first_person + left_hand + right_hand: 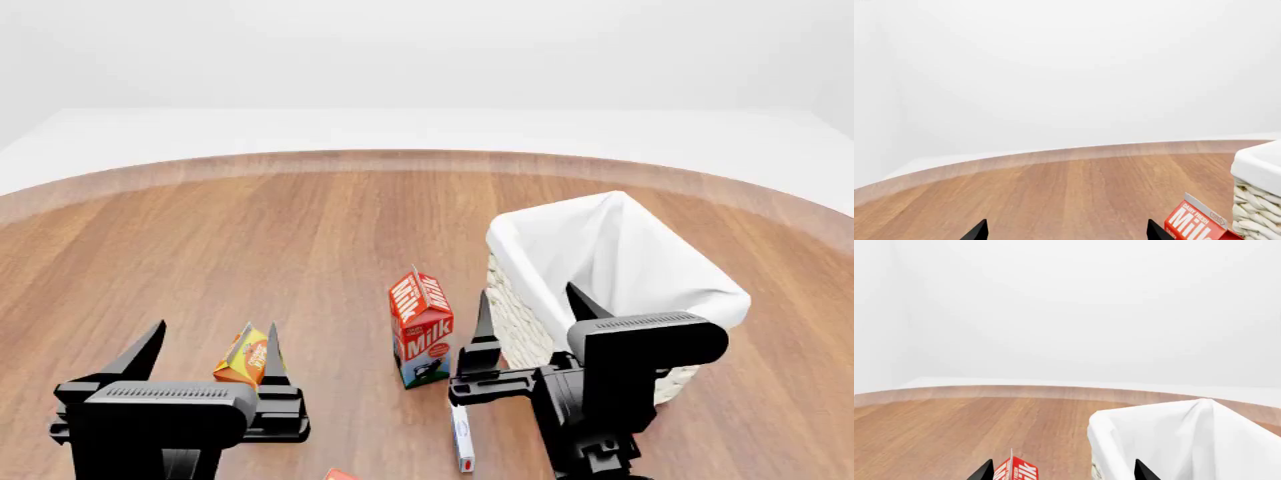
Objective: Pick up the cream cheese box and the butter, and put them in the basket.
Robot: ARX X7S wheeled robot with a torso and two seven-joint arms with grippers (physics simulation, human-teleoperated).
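Thin white cream cheese box [462, 440] lies flat beside the woven basket [534, 330].

Both arms are matte black, each claw [214, 350] ending in pointed, tapering fingers.

A round wooden surface [267, 230] with a paler rim sits before plain white walls [427, 50], evenly lit.

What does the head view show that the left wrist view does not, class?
Only the head view shows the orange carton, the cream cheese box, a butter corner, the right hand and the basket's inside. Only the left wrist view shows nothing extra. Both show the milk carton, basket, table and open left hand.
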